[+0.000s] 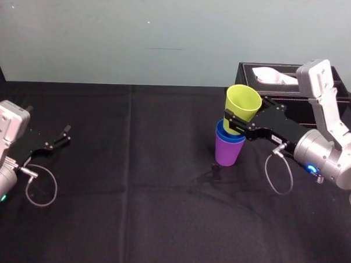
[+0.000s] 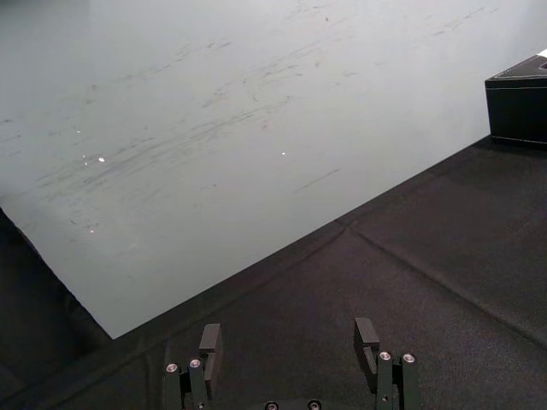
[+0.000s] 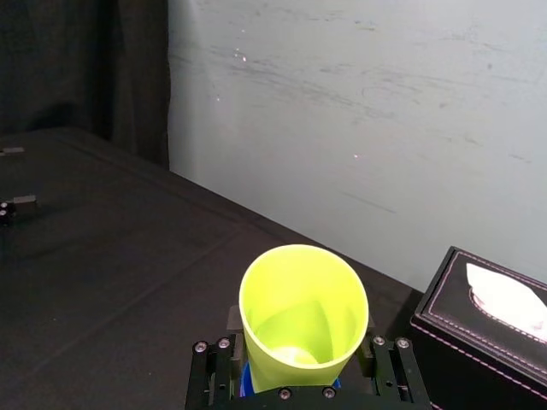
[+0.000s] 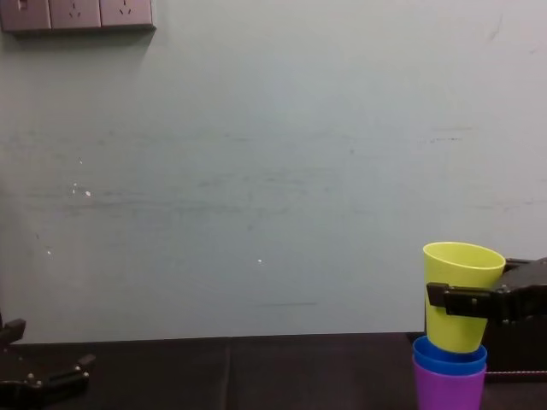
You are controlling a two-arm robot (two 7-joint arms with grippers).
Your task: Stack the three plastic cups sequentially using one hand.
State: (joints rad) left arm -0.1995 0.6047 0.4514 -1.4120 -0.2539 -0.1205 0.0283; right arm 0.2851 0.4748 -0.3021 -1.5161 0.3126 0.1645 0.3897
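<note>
Head view is showing the right gripper (image 1: 239, 120) reaching in from the right over the black table (image 1: 133, 170), its fingers closing on the yellow-green cup (image 1: 242, 102) around the cup's lower half. That cup is leaning slightly toward the arm, and its base is sitting in the mouth of the blue cup (image 1: 222, 134), which is nesting inside the purple cup (image 1: 229, 152) standing on the cloth in front of the black tissue box (image 1: 251, 76).

Chest view is giving the side profile that the head view is lacking: the yellow-green cup (image 4: 461, 273) is dipping only just below the blue rim (image 4: 449, 356), most of its body rising clear, with the purple cup (image 4: 449, 389) underneath.

Right wrist view is looking straight down into the yellow-green cup (image 3: 303, 312) between the two fingers.

Left gripper (image 1: 61, 137) is hovering over the table's left side, and the left wrist view is showing its fingers (image 2: 209, 340) spread wide apart, holding nothing.
</note>
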